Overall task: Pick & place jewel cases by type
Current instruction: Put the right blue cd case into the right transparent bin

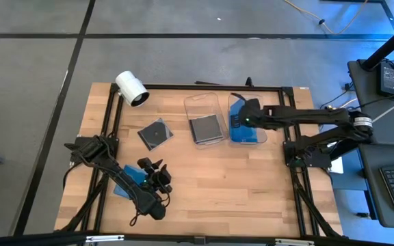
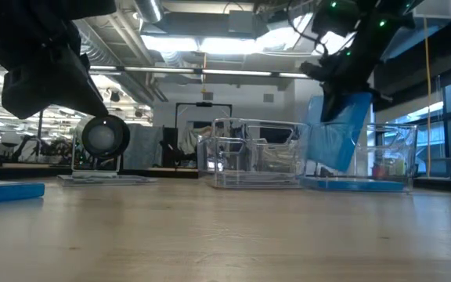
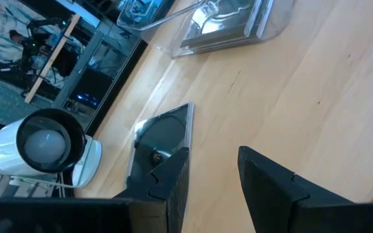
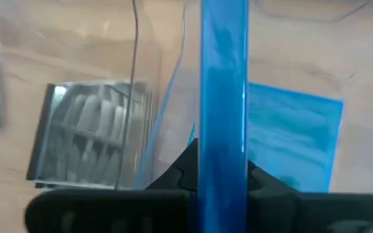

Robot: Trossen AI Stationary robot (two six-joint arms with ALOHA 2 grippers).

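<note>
My right gripper is over the right clear tub, shut on a blue jewel case. Another blue case lies flat on that tub's floor. The left clear tub holds dark cases. My left gripper is open near the table's near left part, above the wood. Just beyond its fingers a dark case with a disc lies flat on the table. One more blue case lies flat under the left arm. My right gripper pinches the blue jewel case between its two fingers by the upper edge, coming from above and pointing down. The case hangs below the fingers, tilted, its lower part inside the right tub's walls. Whether it touches the case below, I cannot tell.
A white cylinder lies at the table's far left corner. The two tubs stand side by side at the far middle. Bare wood stretches across the near middle and right. A black frame rail runs along the table's edges.
</note>
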